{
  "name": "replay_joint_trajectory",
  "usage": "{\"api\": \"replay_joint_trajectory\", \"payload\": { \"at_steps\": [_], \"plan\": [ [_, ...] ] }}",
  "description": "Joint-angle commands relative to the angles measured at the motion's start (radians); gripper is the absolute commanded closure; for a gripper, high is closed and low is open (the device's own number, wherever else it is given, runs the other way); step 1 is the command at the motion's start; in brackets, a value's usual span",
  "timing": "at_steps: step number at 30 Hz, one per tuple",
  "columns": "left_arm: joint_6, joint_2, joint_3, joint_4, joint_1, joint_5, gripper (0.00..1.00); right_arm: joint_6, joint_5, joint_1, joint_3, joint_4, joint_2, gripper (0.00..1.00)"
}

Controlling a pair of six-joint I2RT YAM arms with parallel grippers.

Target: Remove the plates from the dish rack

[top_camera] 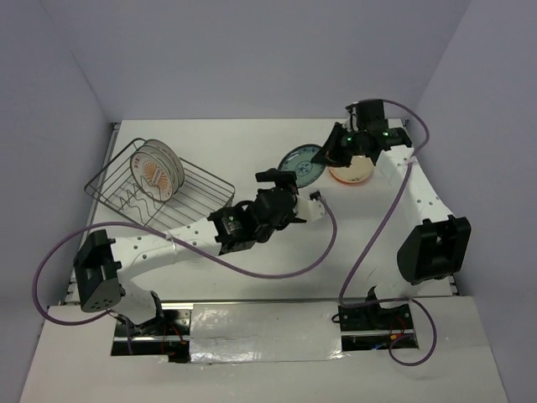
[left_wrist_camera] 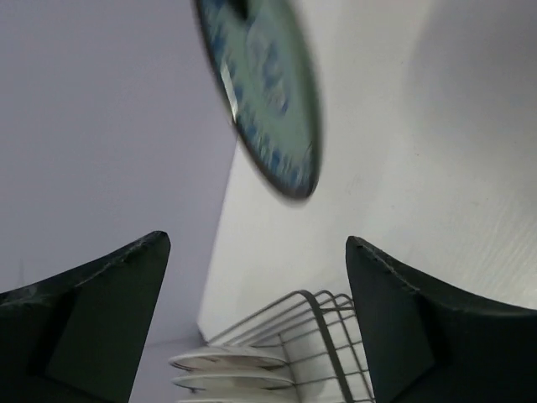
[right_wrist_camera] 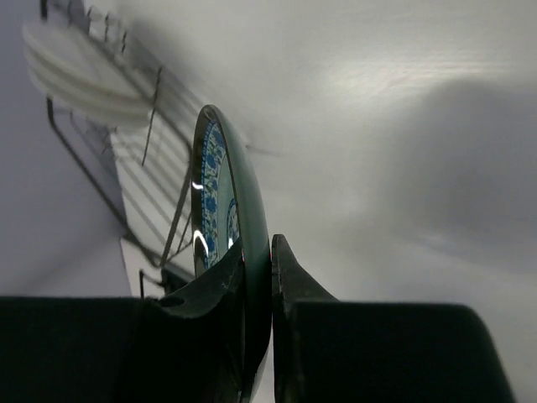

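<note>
- Seemingly three plates point(top_camera: 158, 172) stand upright in the single dish rack point(top_camera: 204, 190).
- Right fingers point(right_wrist_camera: 323, 336) clamp one blue-patterned plate point(right_wrist_camera: 215, 197).
- Left fingers point(left_wrist_camera: 101, 319) are spread and empty.
- One orange plate point(top_camera: 352, 175) lies on the worktop point(top_camera: 235, 143).

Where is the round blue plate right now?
In the top view, the round blue plate is right of centre, pinched by the right end effector, just left of the round orange-rimmed plate.

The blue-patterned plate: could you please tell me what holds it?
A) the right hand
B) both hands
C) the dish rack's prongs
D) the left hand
A: the right hand is shut on the rim of the blue-patterned plate, while the left hand is open with the plate clear of it.
</note>
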Motion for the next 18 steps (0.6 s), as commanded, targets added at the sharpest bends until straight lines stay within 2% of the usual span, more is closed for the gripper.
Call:
{"api": "replay_joint_trajectory", "payload": {
  "at_steps": [1, 2, 3, 4, 6, 9, 10, 14, 15, 18],
  "plan": [
    [-0.366, 0.016, 0.119, -0.075, 0.097, -0.048, 0.01, 0.023, 0.188, -0.130, -0.047, 0.104, 0.005, 1.00],
    [-0.488, 0.017, 0.222, -0.173, 0.145, 0.016, 0.00, 0.023, 0.228, -0.229, -0.063, 0.127, 0.025, 1.00],
    [-0.673, 0.008, 0.254, -0.284, 0.243, 0.139, 0.01, 0.029, 0.245, -0.268, -0.067, 0.156, 0.047, 1.00],
    [-0.742, -0.001, 0.281, -0.308, 0.285, 0.170, 0.01, 0.036, 0.268, -0.331, -0.068, 0.207, 0.103, 1.00],
    [-0.855, -0.039, 0.289, -0.349, 0.389, 0.221, 0.00, 0.030, 0.291, -0.368, -0.034, 0.255, 0.172, 1.00],
    [-0.957, -0.065, 0.305, -0.407, 0.466, 0.172, 0.00, 0.008, 0.307, -0.401, 0.066, 0.244, 0.323, 0.98],
    [-0.972, -0.058, 0.338, -0.473, 0.515, 0.151, 0.01, -0.016, 0.308, -0.410, 0.101, 0.259, 0.378, 0.95],
    [-1.018, -0.075, 0.383, -0.604, 0.642, 0.256, 0.00, -0.061, 0.305, -0.434, 0.208, 0.189, 0.516, 0.91],
    [-1.018, -0.090, 0.354, -0.608, 0.661, 0.282, 0.01, -0.066, 0.279, -0.439, 0.216, 0.172, 0.530, 0.88],
    [-1.032, -0.151, 0.277, -0.593, 0.708, 0.299, 0.01, -0.073, 0.284, -0.439, 0.158, 0.216, 0.518, 0.53]
  ]
}}
